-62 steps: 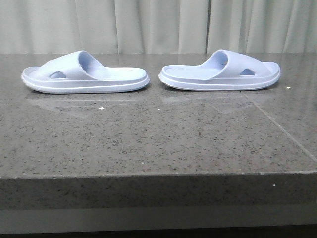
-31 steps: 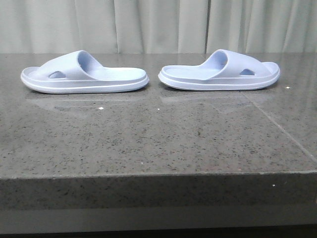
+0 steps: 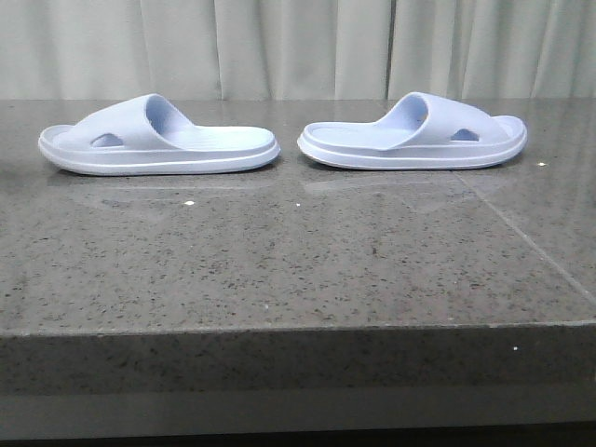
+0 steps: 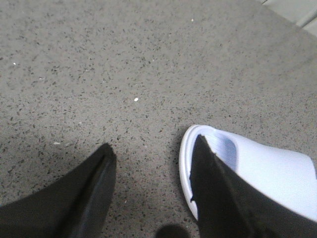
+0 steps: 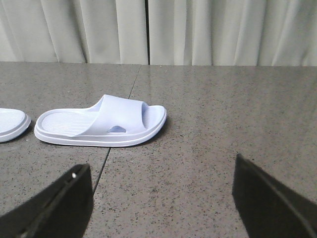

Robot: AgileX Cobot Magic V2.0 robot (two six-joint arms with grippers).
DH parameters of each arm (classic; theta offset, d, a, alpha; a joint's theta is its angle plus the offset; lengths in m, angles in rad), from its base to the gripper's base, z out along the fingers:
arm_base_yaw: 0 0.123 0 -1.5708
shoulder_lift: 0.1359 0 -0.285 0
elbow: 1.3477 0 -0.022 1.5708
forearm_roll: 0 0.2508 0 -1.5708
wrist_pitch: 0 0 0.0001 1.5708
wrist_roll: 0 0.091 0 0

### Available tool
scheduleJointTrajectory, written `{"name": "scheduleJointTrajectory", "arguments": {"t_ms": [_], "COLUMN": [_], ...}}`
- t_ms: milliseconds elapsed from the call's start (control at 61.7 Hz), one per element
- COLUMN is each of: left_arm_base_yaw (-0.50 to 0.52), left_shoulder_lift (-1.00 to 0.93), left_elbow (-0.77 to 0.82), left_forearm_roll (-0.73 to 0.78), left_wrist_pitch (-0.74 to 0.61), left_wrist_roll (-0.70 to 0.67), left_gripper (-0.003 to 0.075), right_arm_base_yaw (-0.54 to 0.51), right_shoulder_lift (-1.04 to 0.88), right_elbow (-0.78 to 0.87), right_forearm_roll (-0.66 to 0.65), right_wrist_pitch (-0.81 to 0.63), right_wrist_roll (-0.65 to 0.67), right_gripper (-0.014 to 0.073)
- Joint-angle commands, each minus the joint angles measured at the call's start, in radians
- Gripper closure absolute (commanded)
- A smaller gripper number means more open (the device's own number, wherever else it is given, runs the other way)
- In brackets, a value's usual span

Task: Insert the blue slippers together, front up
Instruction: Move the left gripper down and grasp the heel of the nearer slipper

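Note:
Two pale blue slippers lie flat on the dark stone table [image 3: 279, 270], end to end with a gap between them. In the front view the left slipper [image 3: 158, 140] and the right slipper [image 3: 414, 135] show, but no gripper. In the left wrist view my left gripper [image 4: 152, 144] is open low over the table, one finger [image 4: 213, 183] over the end of the left slipper [image 4: 267, 168], the other beside it on bare stone. In the right wrist view my right gripper [image 5: 161, 166] is open and empty, well short of the right slipper [image 5: 99, 126].
Pale curtains [image 3: 298, 47] hang behind the table. A seam [image 3: 531, 247] runs through the stone on the right. The table's front edge [image 3: 298, 326] is near the camera. The end of the left slipper [image 5: 10, 124] shows in the right wrist view.

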Motion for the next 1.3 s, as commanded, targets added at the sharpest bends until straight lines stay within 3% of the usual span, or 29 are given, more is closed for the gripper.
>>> {"name": "scheduleJointTrajectory", "arguments": {"t_ms": [0,81,146,308,518,940,1280], "left_arm_base_yaw": [0.044,0.089,0.118,0.138,0.138,0.127,0.077], "left_shoulder_lift": [0.02,0.08,0.132,0.268,0.401,0.428,0.451], "left_elbow": [-0.078,-0.122,-0.154,-0.252,-0.368,-0.39,-0.39], "left_forearm_roll": [-0.216,-0.414,-0.492,-0.518,-0.528,-0.47,-0.447], "left_wrist_pitch": [0.067,0.222,0.321,0.506,0.643,0.612,0.556], "left_wrist_roll": [0.222,0.42,0.492,0.517,0.517,0.52,0.522], "left_gripper": [0.0409,0.044,0.0457,0.0462,0.0462,0.0456,0.0383], "right_arm_base_yaw": [-0.009,-0.009,-0.009,-0.009,-0.009,-0.009,-0.009], "right_shoulder_lift": [0.018,0.018,0.018,0.018,0.018,0.018,0.018], "right_elbow": [-0.033,-0.033,-0.033,-0.033,-0.033,-0.033,-0.033], "right_forearm_roll": [-0.003,-0.003,-0.003,-0.003,-0.003,-0.003,-0.003], "right_wrist_pitch": [-0.073,-0.073,-0.073,-0.071,-0.065,-0.057,-0.059], "right_wrist_roll": [0.001,0.001,0.001,0.001,0.001,0.001,0.001], "right_gripper": [-0.0003,-0.0003,-0.0003,-0.0003,-0.0003,-0.0003,-0.0003]}}
